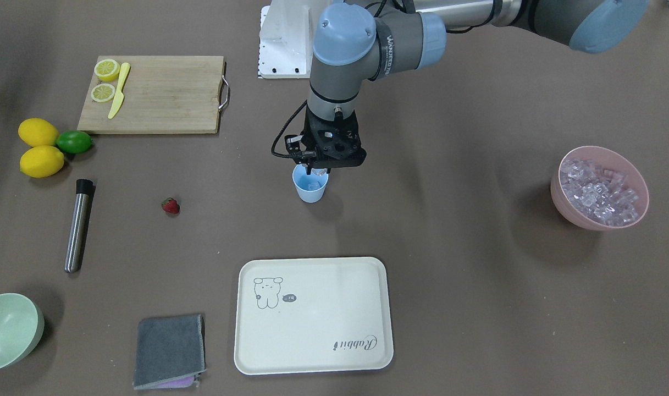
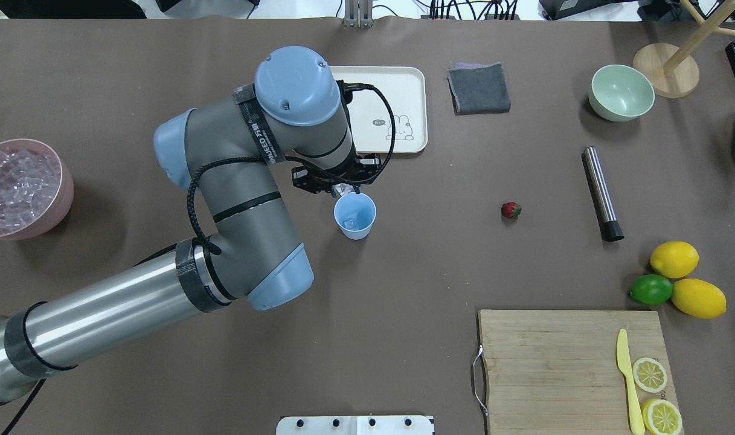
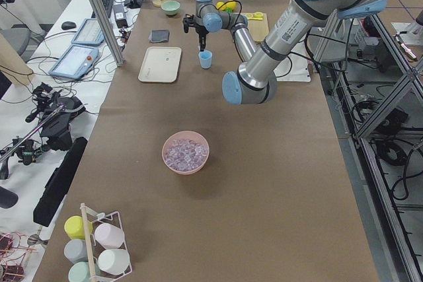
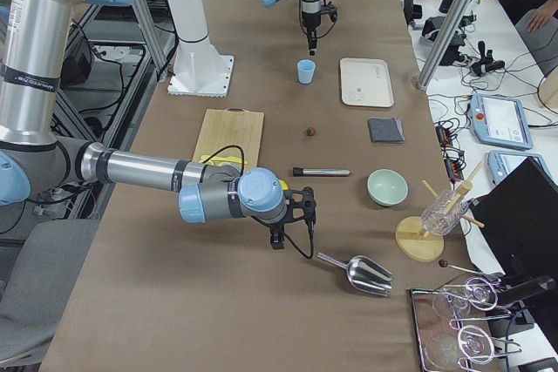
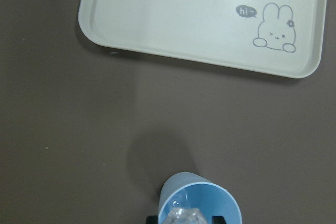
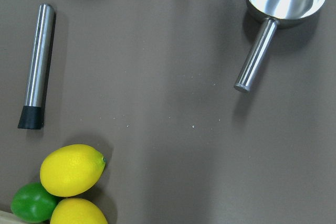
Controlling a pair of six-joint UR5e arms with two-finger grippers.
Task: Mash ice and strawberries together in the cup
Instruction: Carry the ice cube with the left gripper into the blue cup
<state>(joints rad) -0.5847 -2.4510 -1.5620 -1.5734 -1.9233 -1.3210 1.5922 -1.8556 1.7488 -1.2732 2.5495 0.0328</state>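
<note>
My left gripper [image 2: 343, 191] is pinching one ice cube [image 5: 181, 216] just above the cup [image 2: 355, 215], over the rim on its tray [image 2: 424, 109] side. The mouth is sitting right below. The strawberry [image 2: 511, 209] is lying well apart from the cup, out toward my right gripper [image 4: 276, 242]. I cannot tell if those jaws are open.

**Left gripper** [image 2: 342, 190]: pointing down just above the cup [image 2: 362, 211], fingers closed on a clear cube [image 2: 345, 191].
**Cup:** light blue, upright, mid-table, with ice [image 2: 350, 223] inside.
**Strawberry** [image 2: 511, 209]: lying alone, off to the cup's right.
**Steel rod** [image 2: 600, 190]: farther right, black tip nearest.
**Pink bowl** [image 2: 67, 196]: left edge, full of ice.
**Far side:** tray [image 2: 403, 84], grey cloth [image 2: 479, 87], green bowl [image 2: 622, 92].
**Near right:** two lemons [image 2: 674, 259], a lime [image 2: 651, 289], and a board [image 2: 554, 362] carrying a knife [image 2: 627, 374] and lemon slices [image 2: 650, 374].
</note>
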